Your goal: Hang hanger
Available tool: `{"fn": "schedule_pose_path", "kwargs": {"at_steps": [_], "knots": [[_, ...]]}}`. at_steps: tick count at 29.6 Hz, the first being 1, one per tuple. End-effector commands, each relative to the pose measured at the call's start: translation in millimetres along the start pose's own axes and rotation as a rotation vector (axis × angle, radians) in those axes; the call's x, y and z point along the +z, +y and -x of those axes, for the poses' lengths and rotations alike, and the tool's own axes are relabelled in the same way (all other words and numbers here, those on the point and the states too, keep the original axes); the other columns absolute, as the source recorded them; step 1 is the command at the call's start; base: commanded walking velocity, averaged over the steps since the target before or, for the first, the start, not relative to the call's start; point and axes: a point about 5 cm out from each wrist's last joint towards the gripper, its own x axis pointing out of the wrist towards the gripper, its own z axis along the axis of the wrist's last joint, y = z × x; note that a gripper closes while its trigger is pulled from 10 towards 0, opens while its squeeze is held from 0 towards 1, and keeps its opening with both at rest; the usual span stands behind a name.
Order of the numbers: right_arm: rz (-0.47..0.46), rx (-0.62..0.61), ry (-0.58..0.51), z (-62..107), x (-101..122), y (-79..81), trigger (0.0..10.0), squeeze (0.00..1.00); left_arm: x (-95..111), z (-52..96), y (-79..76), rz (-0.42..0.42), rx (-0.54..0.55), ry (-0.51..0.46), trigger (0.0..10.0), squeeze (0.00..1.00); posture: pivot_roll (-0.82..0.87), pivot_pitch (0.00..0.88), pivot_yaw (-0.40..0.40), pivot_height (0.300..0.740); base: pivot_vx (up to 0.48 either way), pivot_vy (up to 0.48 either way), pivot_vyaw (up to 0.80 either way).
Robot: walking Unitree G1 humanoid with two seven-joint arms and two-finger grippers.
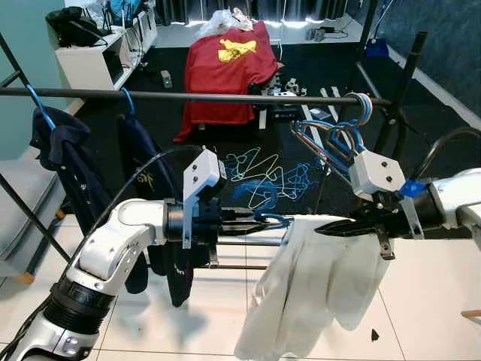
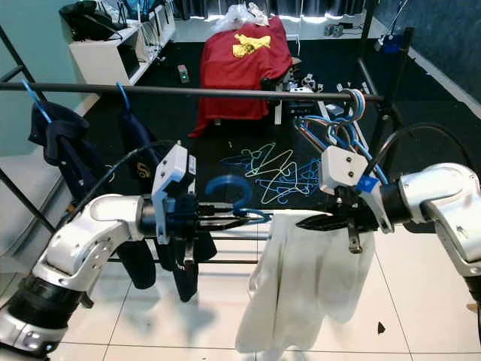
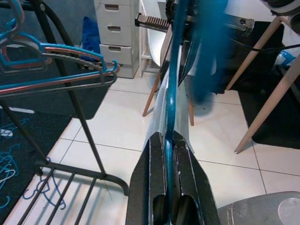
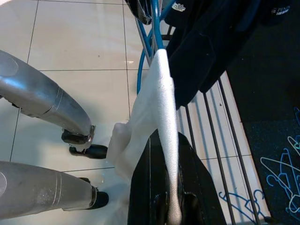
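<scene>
A blue hanger [image 2: 233, 197] carries a white garment [image 1: 316, 286] and hangs in the air below the black clothes rail [image 1: 188, 95]. My left gripper [image 1: 259, 220] is shut on the hanger near its hook; the blue wire [image 3: 169, 117] runs between the fingers [image 3: 152, 178]. My right gripper [image 1: 331, 228] is shut on the garment-covered far end of the hanger [image 4: 166, 140]. The hook [image 2: 228, 188] stands below rail height, apart from the rail.
Dark garments [image 1: 64, 162] hang on the rail's left part. A bunch of bare blue and red hangers [image 1: 334, 135] hangs at its right end. More hangers [image 1: 263, 177] lie on the dark carpet beyond, near a red shirt [image 1: 225, 68]. White tiles lie underfoot.
</scene>
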Motion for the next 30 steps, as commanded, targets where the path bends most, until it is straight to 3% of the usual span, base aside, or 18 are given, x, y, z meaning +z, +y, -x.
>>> {"fn": "schedule_pose_path", "kwargs": {"at_steps": [1, 7, 8, 10, 11, 12, 13, 17, 23, 27, 30], "knots": [[0.033, -0.009, -0.040, 1.1, 9.9, -2.2, 0.0, 0.00, -1.1, -1.8, 1.4, -0.013, 0.012, 0.019, 0.0, 0.00, -0.07, 0.064, 0.014, 0.740, 0.000, 0.000, 0.00], [0.047, -0.030, -0.079, 3.4, 13.7, -3.6, 0.0, 0.00, -0.9, 3.5, 6.4, -0.019, 0.047, 0.026, 0.0, 0.00, -0.07, 0.067, 0.014, 0.740, 0.000, 0.000, 0.00], [0.034, -0.048, -0.120, 4.7, 17.0, -5.6, 10.0, 0.00, -0.2, 4.9, 7.9, -0.018, 0.055, 0.021, 0.0, 0.00, -0.07, 0.067, 0.013, 0.740, 0.000, 0.000, 0.00], [0.030, -0.056, -0.151, 5.8, 19.7, -6.5, 10.0, 0.00, 0.5, 5.8, 8.9, -0.017, 0.062, 0.016, 0.0, 0.00, -0.07, 0.067, 0.013, 0.740, 0.000, 0.000, 0.00], [0.034, -0.046, -0.177, 7.2, 22.1, -4.9, 10.0, 0.82, 1.2, 6.6, 9.9, -0.015, 0.069, 0.009, 0.0, 0.00, -0.08, 0.068, 0.012, 0.740, 0.000, 0.000, 0.00], [0.034, -0.046, -0.177, 7.2, 22.1, -4.9, 10.0, 0.82, 1.2, 6.6, 9.9, -0.015, 0.069, 0.009, 0.0, 0.00, -0.08, 0.068, 0.012, 0.740, 0.000, 0.000, 0.00], [0.036, -0.048, -0.201, 8.6, 24.2, -4.4, 10.0, 1.00, 1.8, 7.1, 10.6, -0.013, 0.075, 0.002, 0.0, 0.00, -0.08, 0.069, 0.012, 0.740, 0.000, 0.000, 0.00], [0.036, -0.078, -0.278, 24.8, 29.1, -3.8, 10.0, 1.00, 9.3, 14.5, 13.3, 0.007, 0.083, -0.070, 0.0, 0.00, -0.08, 0.072, 0.009, 0.740, 0.000, 0.000, 0.00], [0.017, -0.093, -0.318, 46.2, 29.5, -0.6, 10.0, 1.00, 16.1, 27.7, 18.0, 0.003, 0.096, -0.104, 0.0, 0.00, -0.08, 0.077, 0.004, 0.740, 0.000, 0.000, 0.00], [-0.027, -0.138, -0.261, 70.1, 15.4, 6.1, 10.0, 1.00, 25.4, 43.5, 21.2, -0.008, 0.099, -0.140, 0.0, 0.00, -0.09, 0.082, -0.002, 0.740, 0.000, 0.000, 0.00], [-0.050, -0.199, -0.251, 85.8, 8.2, 11.3, 10.0, 1.00, 35.4, 55.2, 16.5, -0.009, 0.040, -0.186, 0.4, 0.00, -0.09, 0.086, 0.000, 0.740, 0.000, 0.000, 0.00]]}}
